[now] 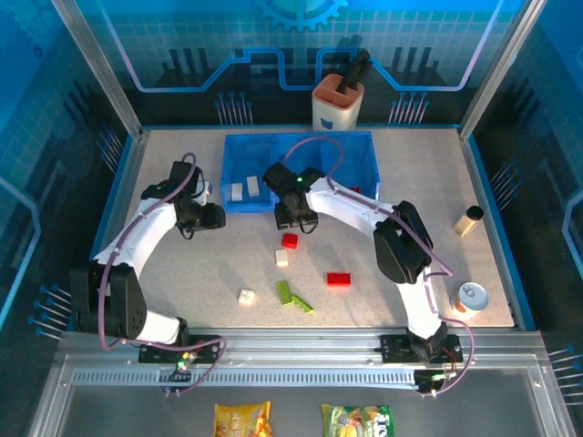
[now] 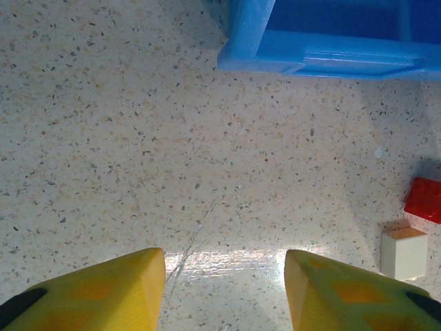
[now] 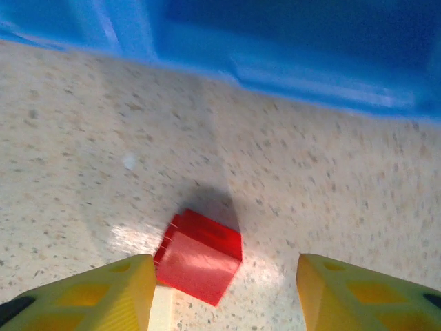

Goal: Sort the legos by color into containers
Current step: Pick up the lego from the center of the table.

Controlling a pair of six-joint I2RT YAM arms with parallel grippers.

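- Your right claw (image 3: 224,293) stands wide above a red brick (image 3: 200,256), just outside the blue tray (image 3: 289,76).
- Your left claw (image 2: 224,289) gapes empty near the tray's corner.

Robot lab cell: aluminium frame (image 1: 96,68), blue circuit-print panels (image 1: 182,36), speckled table (image 1: 510,259).

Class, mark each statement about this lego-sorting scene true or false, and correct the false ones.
1. Two white bricks lie in the left compartment of the blue tray. True.
2. The left gripper holds a green brick. False: its open fingers hold nothing.
3. A red brick lies on the table close by the right gripper. True.
4. The green bricks are already in the tray. False: they lie on the table.
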